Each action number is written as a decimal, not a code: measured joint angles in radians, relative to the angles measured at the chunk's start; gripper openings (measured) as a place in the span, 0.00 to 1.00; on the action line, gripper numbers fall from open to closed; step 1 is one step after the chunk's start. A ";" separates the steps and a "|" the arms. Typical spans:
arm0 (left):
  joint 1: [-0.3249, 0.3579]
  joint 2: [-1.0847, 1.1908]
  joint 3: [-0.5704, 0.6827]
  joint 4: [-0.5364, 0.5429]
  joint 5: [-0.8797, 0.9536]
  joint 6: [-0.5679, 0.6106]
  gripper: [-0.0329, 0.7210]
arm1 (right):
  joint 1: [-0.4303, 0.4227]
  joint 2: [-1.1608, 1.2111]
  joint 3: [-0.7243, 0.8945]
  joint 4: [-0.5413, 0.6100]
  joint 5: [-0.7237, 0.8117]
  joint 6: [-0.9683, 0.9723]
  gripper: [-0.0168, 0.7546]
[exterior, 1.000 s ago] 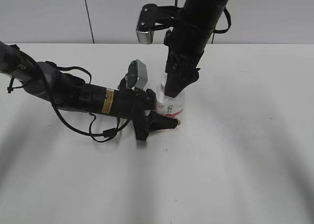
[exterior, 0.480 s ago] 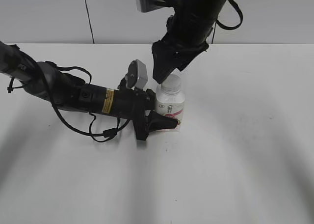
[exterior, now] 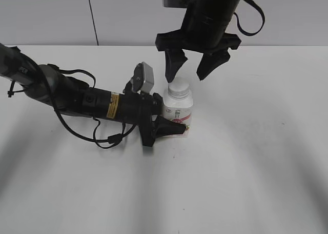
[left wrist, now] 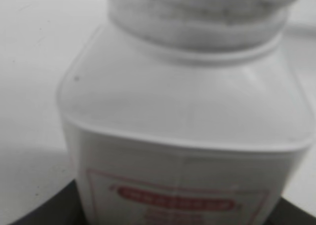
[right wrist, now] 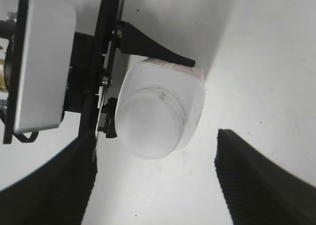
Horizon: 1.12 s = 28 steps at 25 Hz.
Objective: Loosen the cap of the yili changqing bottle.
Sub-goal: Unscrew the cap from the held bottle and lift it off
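The yili changqing bottle [exterior: 178,110] stands upright on the table, white with a pink-red label. Its round white cap [exterior: 179,88] sits on the neck. My left gripper [exterior: 174,119] reaches in from the left, lying low, and is shut on the bottle's lower body; one finger [exterior: 171,127] shows in front. My right gripper [exterior: 186,78] hangs open just above the cap, touching nothing. In the right wrist view the cap [right wrist: 150,126] lies ahead of the open right gripper [right wrist: 155,185]. The bottle [left wrist: 182,116] fills the left wrist view, held by the left gripper [left wrist: 173,210].
The white table [exterior: 246,157] stretches to the right and front of the bottle. The left arm and its cable [exterior: 87,103] lie across the table's left side. A grey wall [exterior: 51,13] stands behind.
My right gripper has lifted off the cap, where it sat low around it, and has turned so both fingers show spread. The bottle and the left gripper have not moved.
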 joint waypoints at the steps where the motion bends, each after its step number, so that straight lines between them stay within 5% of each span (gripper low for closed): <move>1: 0.000 0.000 0.000 0.000 0.000 -0.001 0.56 | 0.000 0.000 0.000 -0.001 0.000 0.021 0.78; 28: 0.000 0.000 0.000 -0.002 0.000 -0.004 0.56 | 0.000 0.063 -0.002 0.030 -0.052 0.119 0.78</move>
